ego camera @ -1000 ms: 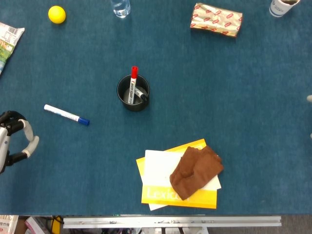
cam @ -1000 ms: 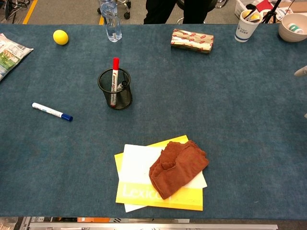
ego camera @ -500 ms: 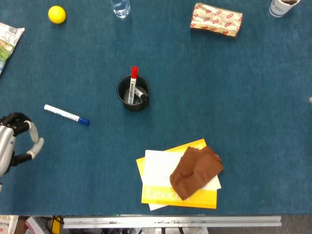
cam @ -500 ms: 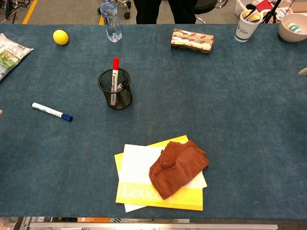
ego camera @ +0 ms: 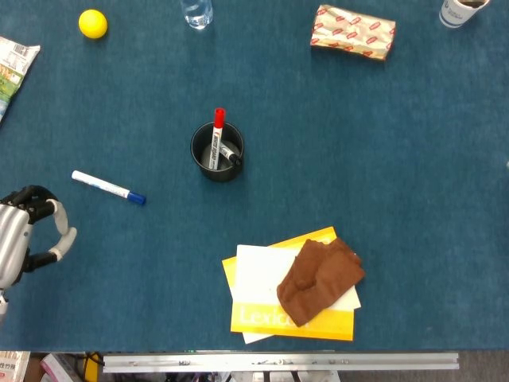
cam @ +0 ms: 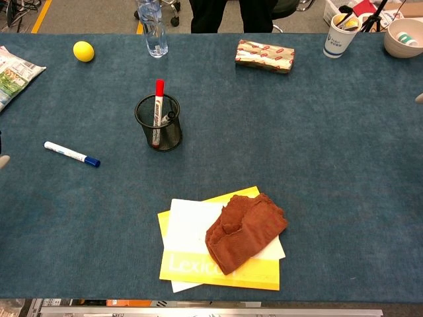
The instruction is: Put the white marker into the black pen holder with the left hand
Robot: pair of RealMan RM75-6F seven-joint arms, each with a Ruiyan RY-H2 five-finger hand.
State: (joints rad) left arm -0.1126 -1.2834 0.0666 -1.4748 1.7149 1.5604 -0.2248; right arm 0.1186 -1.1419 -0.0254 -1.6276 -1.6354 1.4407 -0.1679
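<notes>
The left hand [ego camera: 24,235] is at the table's [ego camera: 382,159] left edge, holding nothing, fingers curled but apart. One white marker [ego camera: 107,188] with a blue cap lies flat near it, apart from the hand. One black pen holder [ego camera: 216,151] stands farther off with two markers inside. Only a sliver of the right hand [cam: 419,98] shows, so I cannot tell its state.

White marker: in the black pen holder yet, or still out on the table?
Out. The white marker lies flat on the blue table, left of the black pen holder, with the left hand apart from it.
</notes>
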